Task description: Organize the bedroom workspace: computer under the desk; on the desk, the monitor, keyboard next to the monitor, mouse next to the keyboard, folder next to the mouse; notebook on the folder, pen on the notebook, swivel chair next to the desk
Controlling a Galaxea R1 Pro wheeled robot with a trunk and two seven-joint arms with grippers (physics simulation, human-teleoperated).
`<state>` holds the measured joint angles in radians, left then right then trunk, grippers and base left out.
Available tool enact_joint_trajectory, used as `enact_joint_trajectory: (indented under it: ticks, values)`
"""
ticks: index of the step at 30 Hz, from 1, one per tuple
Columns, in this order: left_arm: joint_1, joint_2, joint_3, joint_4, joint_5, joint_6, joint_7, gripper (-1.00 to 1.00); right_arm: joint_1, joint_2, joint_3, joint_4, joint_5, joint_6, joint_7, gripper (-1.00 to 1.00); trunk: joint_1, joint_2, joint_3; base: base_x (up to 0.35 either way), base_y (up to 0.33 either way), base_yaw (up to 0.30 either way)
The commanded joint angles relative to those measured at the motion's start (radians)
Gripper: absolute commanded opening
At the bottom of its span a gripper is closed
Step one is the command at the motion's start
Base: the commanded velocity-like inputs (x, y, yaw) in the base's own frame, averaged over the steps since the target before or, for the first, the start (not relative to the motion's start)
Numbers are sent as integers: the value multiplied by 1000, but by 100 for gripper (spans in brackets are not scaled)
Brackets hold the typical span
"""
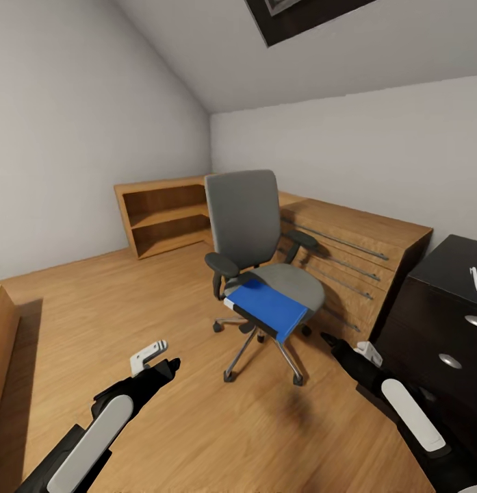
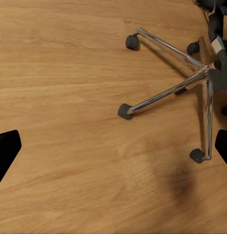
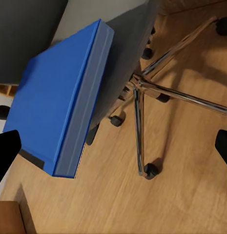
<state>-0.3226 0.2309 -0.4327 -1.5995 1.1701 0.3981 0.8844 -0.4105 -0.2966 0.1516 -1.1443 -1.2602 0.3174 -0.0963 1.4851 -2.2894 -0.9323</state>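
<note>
**Q:** What holds what?

**A:** The chair (image 1: 255,253) carries the folder (image 1: 267,308) on the front of its seat; one folder corner overhangs the seat edge. The open shelf (image 1: 166,216) against the far wall shows two bare compartments. The wooden chest (image 1: 354,257) behind the chair has its drawers shut. At my right, the black surface (image 1: 450,270) carries the pen (image 1: 475,279) on top; the drawers below it, with round knobs, are shut.

**Q:** State of your jaws?

**A:** Left jaws (image 1: 155,354): apart, nothing between them, over bare floor (image 1: 163,424). In the left wrist view the fingertips (image 2: 6,151) sit at opposite edges with the chrome star base (image 2: 191,80) ahead. Right jaws (image 1: 344,346): apart, holding nothing; the right wrist view shows the fingertips (image 3: 5,153) wide apart.

**Q:** Folder position relative to the jaws?

**A:** In the head view, ahead of both, higher than either, between them but nearer the right jaws. No contact. In the right wrist view the folder (image 3: 57,97) lies off toward one fingertip, with the chair's base (image 3: 142,92) beneath.

**Q:** Folder orientation?

**A:** Flat, blue cover up. The long axis runs diagonally across the seat, from my near right to far left. The whitish spine strip is on the end toward the left armrest.
</note>
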Motion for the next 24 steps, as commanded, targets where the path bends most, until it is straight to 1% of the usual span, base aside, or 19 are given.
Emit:
enact_joint_trajectory:
  ticks: [1,17,19,20,21,24]
  values:
    - [-1,1,-1,-1,5,2,7,100,-1,-1,2,-2,-11,0,-8,100,4,-8,-4,0,0,0]
    - [-1,-1,-1,0,5,2,7,100,-1,3,11,-1,-12,0,-6,100,65,-120,-54,0,0,0]
    - [-1,-1,-1,3,5,2,7,100,-1,31,13,-2,-11,-1,-7,100,73,-134,-61,0,0,0]
    - [-1,-1,-1,4,5,2,7,100,-1,39,13,-3,-10,-1,-7,100,73,-134,-61,0,0,0]
    - [-1,-1,-1,5,5,2,7,100,-1,54,13,-4,-10,0,-7,100,73,-134,-61,0,0,0]
    - [-1,-2,-1,5,5,2,7,100,-1,70,13,-3,-11,0,-2,100,73,-134,-61,0,0,0]
